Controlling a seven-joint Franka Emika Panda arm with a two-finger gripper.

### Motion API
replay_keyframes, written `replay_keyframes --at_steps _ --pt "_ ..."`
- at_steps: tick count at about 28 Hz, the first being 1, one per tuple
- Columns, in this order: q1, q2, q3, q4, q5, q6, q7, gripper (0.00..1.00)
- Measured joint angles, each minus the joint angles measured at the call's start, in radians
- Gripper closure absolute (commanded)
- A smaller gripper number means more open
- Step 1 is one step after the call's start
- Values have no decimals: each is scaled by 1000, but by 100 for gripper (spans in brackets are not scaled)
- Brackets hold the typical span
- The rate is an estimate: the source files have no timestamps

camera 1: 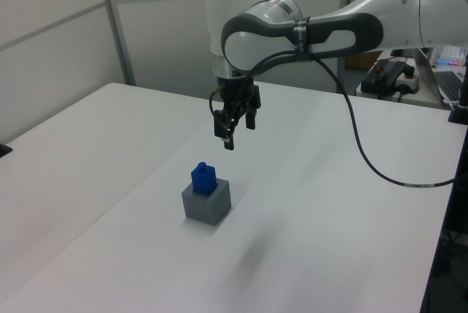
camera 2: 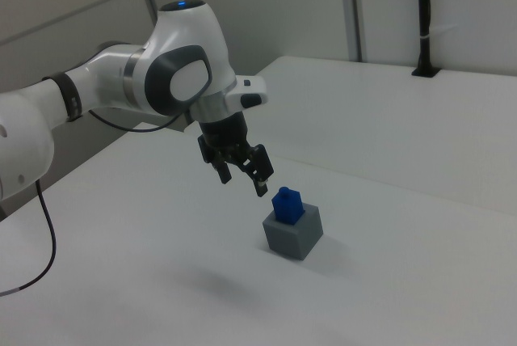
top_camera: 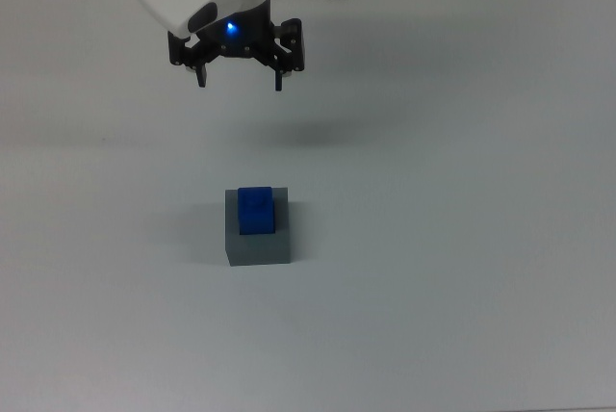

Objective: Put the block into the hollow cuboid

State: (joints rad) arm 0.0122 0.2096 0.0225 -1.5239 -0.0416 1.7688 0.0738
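The blue block stands upright in the recess of the grey hollow cuboid, its upper part sticking out above the rim. The block and the hollow cuboid show the same in the left view, and the block and hollow cuboid in the right view. My gripper hangs open and empty in the air, well above and behind the block, toward the top view's upper edge. The gripper and gripper touch nothing.
The white table carries only the grey box with the block. A black cable trails from the arm over the table's right side in the left view. Wall panels stand behind the table.
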Motion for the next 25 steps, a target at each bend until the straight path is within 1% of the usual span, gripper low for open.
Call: replay_keyframes --at_steps 4,10,14,25 --pt "0 -14 0 2 0 0 0 0" --pt "-3 -68 0 2 0 -29 0 0" --pt "-4 -88 0 0 0 -49 0 0" --pt "-5 -86 0 -7 -1 -49 0 0"
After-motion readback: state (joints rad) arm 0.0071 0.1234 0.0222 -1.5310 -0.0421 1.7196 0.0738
